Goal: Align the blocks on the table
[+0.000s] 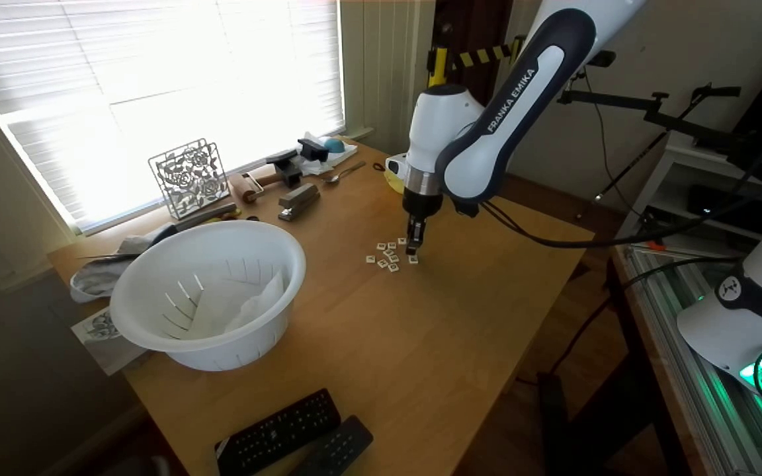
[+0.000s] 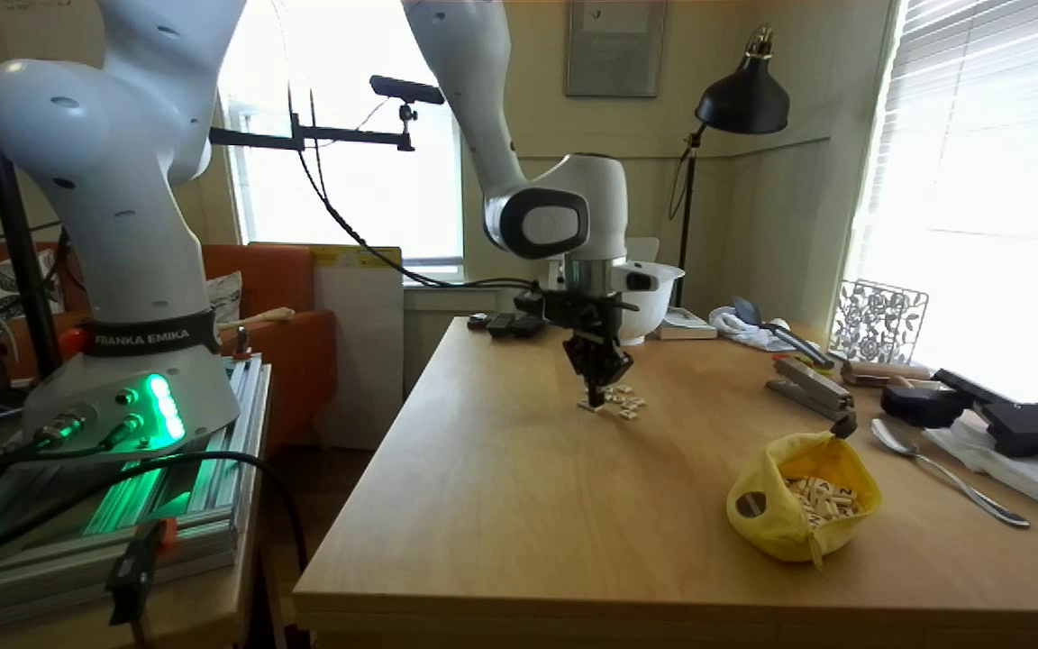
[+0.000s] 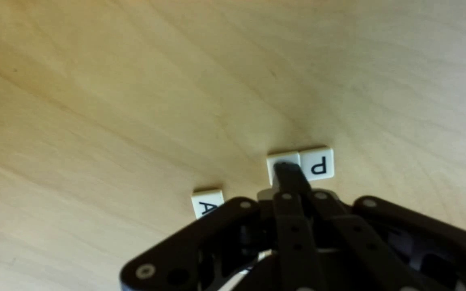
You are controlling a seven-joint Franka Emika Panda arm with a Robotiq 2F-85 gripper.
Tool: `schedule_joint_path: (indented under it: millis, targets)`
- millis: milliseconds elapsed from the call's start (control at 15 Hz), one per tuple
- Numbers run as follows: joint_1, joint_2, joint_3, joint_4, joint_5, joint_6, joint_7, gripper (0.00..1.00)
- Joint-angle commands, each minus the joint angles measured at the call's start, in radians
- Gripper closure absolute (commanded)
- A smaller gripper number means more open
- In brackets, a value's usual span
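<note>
The blocks are small whitish letter tiles [image 1: 393, 268] in a loose cluster on the wooden table [image 1: 354, 350]; they also show in an exterior view [image 2: 629, 415]. My gripper [image 1: 412, 250] points down at the cluster's edge. In the wrist view my gripper [image 3: 289, 167] has its fingertips together, over a covered tile [image 3: 278, 158] whose letter is hidden. A P tile [image 3: 317, 163] sits side by side with that tile, edges touching. An A tile [image 3: 207, 201] lies apart to the left, partly hidden by the gripper. I cannot tell whether the fingertips touch the covered tile.
A white bowl [image 1: 229, 357] stands on the table near the window side. Two black remotes [image 1: 282, 433] lie at one end. A yellow bag [image 2: 762, 509] full of tiles stands at the other end. A stapler [image 2: 812, 386], a spoon [image 2: 951, 482] and other clutter line the window edge.
</note>
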Motion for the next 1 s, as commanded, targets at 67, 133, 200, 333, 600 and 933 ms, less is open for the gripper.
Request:
schedule_joint_path:
  millis: [67,133,200,333,600,933]
  targets:
    - [-0.014,-0.024,0.027,-0.024,0.009,0.012,-0.001,1.00]
    - [-0.013,-0.025,0.027,-0.024,0.008,0.013,0.000,1.00]
    - [-0.013,-0.026,0.027,-0.025,0.008,0.013,0.001,1.00]
    - [-0.012,-0.031,0.026,-0.024,0.007,0.017,0.000,1.00]
    - [-0.009,-0.033,0.017,-0.004,0.000,0.032,0.003,1.00]
    - [-0.010,-0.007,0.003,0.038,-0.011,0.046,0.001,1.00]
